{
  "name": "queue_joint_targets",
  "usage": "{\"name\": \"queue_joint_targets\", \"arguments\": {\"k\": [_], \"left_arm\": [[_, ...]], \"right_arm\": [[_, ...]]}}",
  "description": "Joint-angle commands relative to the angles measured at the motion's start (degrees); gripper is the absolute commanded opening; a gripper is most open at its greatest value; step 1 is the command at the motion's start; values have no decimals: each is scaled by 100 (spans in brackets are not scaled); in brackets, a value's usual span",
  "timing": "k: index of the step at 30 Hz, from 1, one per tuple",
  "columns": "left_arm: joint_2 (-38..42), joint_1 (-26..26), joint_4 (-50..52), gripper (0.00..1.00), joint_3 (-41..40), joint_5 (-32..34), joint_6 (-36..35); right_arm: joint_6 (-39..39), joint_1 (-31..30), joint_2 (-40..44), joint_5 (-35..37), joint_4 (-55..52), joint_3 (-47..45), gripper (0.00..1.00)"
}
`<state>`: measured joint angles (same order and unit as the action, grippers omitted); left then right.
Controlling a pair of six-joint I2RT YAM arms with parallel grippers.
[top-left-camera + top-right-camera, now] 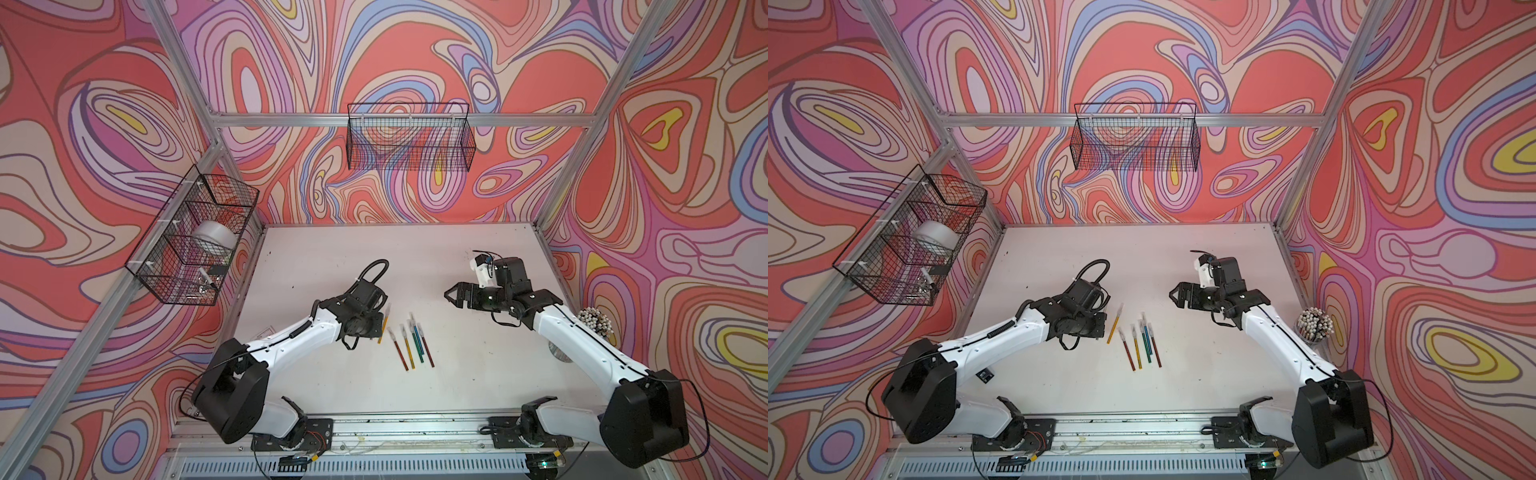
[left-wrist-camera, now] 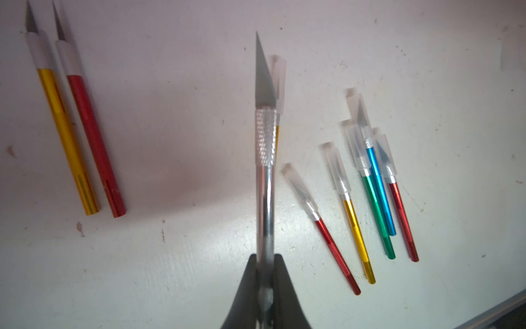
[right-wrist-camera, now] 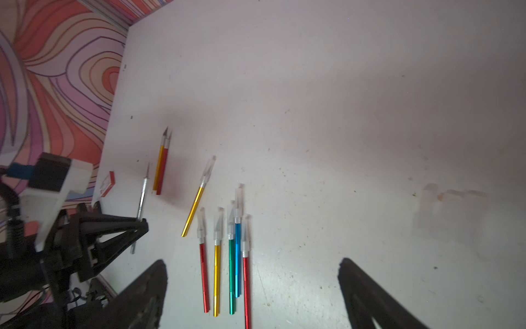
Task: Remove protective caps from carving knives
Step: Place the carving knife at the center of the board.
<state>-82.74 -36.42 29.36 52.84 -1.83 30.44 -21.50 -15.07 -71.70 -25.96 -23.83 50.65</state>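
The left arm stretched low over the table, the left gripper clamped on a bare-bladed silver knife. The right arm hung higher, the right gripper spread wide and empty. Six carving knives wearing protective caps lay mid-table between the arms.

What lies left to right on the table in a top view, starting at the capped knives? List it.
Lone gold knife → left red knife → second gold knife → right red knife → right gripper, jaws open → cup of white-tipped sticks. Green knife and blue knife overlap, so omitted.
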Motion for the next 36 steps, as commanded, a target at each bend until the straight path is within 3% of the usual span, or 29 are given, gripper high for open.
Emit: {"name": "queue_joint_targets", "arguments": {"k": [1, 19, 36], "left_arm": [[-171, 162, 375, 0, 230, 385, -118], [-1472, 540, 570, 0, 809, 1376, -250], [-2061, 688, 381, 0, 974, 1499, -240]], "right_arm": [[-325, 16, 163, -741, 682, -192, 98], [-583, 22, 227, -760, 1090, -552, 98], [-584, 17, 135, -647, 1014, -557, 98]]}}
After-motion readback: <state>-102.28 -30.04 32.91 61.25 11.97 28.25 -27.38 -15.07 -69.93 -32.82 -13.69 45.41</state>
